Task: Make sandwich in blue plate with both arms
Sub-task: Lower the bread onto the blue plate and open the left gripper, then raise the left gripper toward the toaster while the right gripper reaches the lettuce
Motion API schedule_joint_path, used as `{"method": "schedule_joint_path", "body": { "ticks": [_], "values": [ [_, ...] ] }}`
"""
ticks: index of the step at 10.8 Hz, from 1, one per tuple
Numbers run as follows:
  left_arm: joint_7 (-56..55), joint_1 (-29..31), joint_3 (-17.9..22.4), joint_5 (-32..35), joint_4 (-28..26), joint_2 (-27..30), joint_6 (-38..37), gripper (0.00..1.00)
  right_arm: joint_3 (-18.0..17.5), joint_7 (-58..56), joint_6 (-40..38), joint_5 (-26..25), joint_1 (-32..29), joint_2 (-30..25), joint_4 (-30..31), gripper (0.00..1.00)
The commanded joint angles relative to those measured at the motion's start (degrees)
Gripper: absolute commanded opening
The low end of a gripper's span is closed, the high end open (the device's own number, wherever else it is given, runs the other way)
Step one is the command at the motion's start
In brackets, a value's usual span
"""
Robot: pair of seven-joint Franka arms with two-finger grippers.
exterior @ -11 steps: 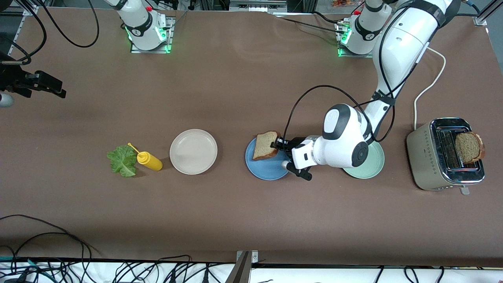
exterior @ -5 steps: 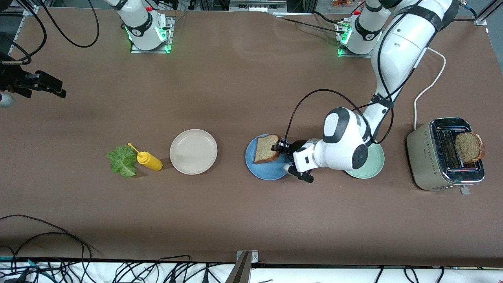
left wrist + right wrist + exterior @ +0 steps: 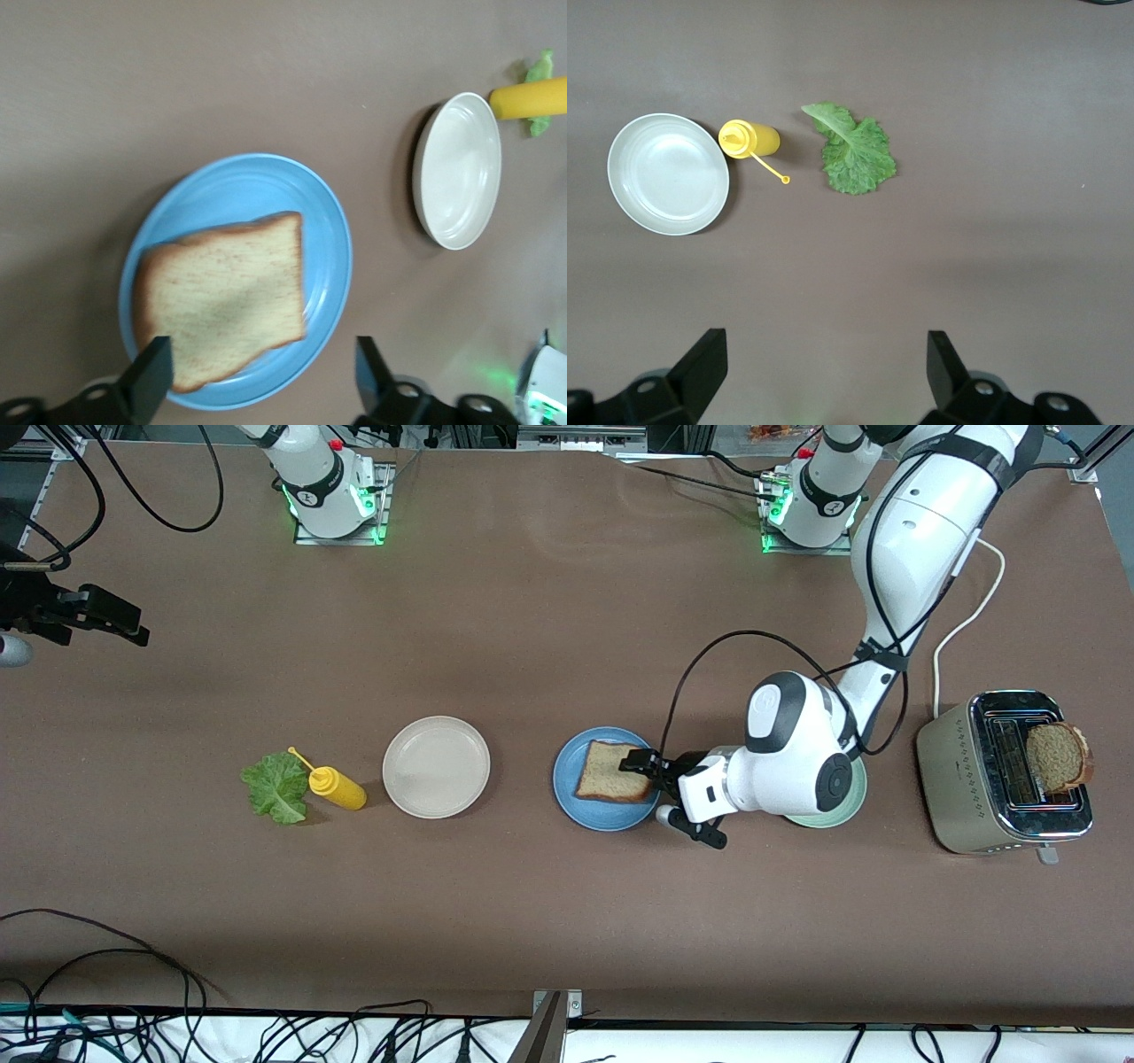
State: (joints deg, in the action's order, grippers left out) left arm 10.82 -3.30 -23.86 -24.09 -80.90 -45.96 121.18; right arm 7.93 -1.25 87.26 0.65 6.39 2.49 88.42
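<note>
One bread slice [image 3: 613, 783] lies unlabelled on the blue plate [image 3: 571, 802].

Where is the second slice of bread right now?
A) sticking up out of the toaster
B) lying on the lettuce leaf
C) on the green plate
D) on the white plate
A: one bread slice lies on the blue plate, and the other slice stands in the toaster.

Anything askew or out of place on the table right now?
Little stands out. The bread slice lies flat on the blue plate, overlapping the rim at the left gripper, which is open. The mustard bottle lies tipped on its side, touching the lettuce leaf. A second slice sticks up from the toaster.
</note>
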Motion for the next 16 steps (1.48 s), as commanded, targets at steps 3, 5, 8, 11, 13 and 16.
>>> {"method": "schedule_joint_path", "body": {
  "ticks": [3, 5, 8, 11, 13, 16],
  "values": [
    [0.34, 5.22, 0.04, 8.95, -0.39, 7.8, -8.49, 1.0, 0.07, -1.03, -0.95, 1.11, -0.32, 0.06, -0.97, 1.0],
    [0.34, 7.68, -0.04, 15.01, -0.4, 11.06, -11.91, 1.0, -0.02, -1.12, -0.95, 1.2, -0.32, 0.06, -0.89, 1.0],
    [0.78, 10.5, 0.04, 24.33, -0.48, 15.63, -18.06, 1.0, -0.02, -4.37, -0.69, 1.2, -0.41, 1.46, -0.71, 1.0],
    [0.34, 11.12, 0.13, 31.11, -0.75, 20.81, -18.96, 1.0, 0.07, -3.76, 1.33, 1.63, -0.5, 4.62, -0.62, 1.0],
    [0.69, 11.82, 0.05, 36.63, -0.57, 23.8, -21.06, 1.0, 0.07, -4.46, 3.79, 4.18, -2.16, 7.77, -0.71, 1.0],
    [0.87, 12.97, 0.39, 37.19, -1.18, 29.15, -24.93, 1.0, 0.07, -5.77, 11.51, 4.1, -2.52, 13.31, -0.97, 1.0]
  ]
}}
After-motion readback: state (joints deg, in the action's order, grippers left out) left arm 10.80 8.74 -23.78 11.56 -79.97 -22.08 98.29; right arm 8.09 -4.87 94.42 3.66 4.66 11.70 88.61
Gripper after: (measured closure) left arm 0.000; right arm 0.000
